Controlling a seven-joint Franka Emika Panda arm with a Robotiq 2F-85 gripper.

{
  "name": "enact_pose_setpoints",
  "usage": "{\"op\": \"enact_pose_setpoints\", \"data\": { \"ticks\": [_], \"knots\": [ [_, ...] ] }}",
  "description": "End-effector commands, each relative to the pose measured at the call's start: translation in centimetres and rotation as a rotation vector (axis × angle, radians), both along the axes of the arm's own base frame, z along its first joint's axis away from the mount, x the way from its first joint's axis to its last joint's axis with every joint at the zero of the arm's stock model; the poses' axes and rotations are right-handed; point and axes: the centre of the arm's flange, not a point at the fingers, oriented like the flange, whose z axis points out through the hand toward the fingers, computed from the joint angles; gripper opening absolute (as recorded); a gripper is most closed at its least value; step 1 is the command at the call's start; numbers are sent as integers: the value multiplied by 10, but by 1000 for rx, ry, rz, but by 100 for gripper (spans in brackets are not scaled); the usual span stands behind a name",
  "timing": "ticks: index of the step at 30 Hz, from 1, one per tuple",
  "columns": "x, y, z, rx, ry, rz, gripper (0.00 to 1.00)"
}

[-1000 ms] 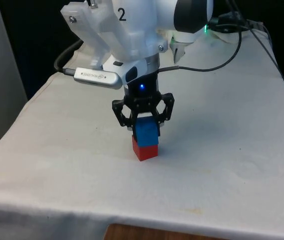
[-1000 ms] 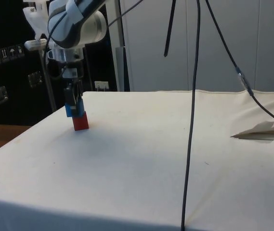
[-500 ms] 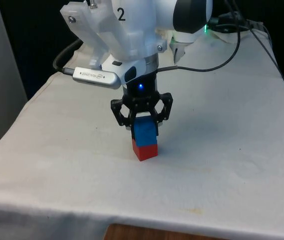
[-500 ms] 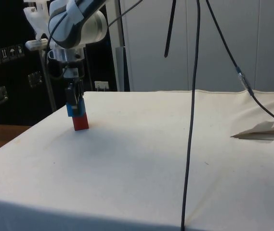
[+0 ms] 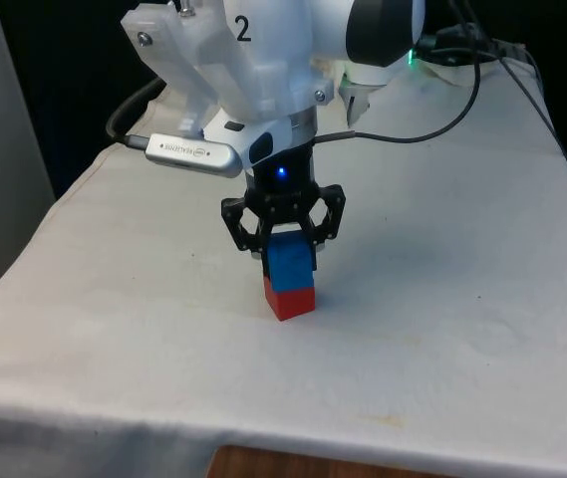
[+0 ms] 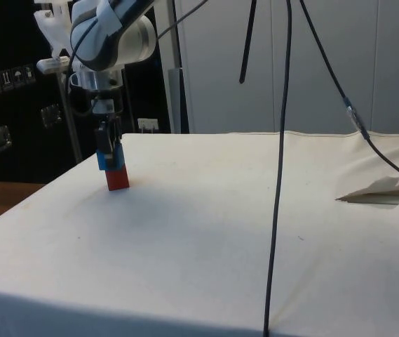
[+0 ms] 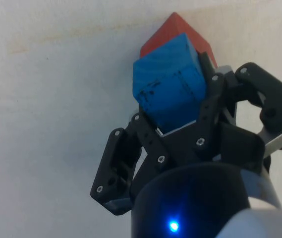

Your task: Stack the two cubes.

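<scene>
- Front view: two cubes, one blue cube (image 5: 291, 264) sitting on one red cube (image 5: 290, 300), on the cloth (image 5: 462, 299).
- Gripper (image 5: 285, 251) directly above the red cube, fingers closed on the blue cube's sides.
- Wrist view: black marks on the blue cube's face, unseen from the side.

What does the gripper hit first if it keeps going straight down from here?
The gripper points down at the blue cube, which sits on the red cube. The blue cube comes first, already between the jaws; whether they press it is unclear.
</scene>
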Motion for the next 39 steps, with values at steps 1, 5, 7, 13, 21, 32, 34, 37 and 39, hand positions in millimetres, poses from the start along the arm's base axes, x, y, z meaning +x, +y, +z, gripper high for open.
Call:
{"op": "enact_pose_setpoints", "data": {
  "ticks": [1, 5, 7, 13, 21, 32, 34, 37, 39],
  "knots": [
    [0, 1, -1, 0, 0, 1, 3],
    [0, 1, -1, 0, 1, 1, 36],
    [0, 0, -1, 0, 1, 0, 70],
    [0, 0, 0, 0, 0, 0, 100],
    [-2, 1, 9, -1, -2, 2, 100],
    [-12, 3, 43, 4, -4, 0, 100],
    [-11, 2, 45, 12, -8, -1, 100],
    [-14, 2, 56, 5, -6, 1, 100],
    [-15, 2, 64, 7, -8, 0, 100]
  ]
}}
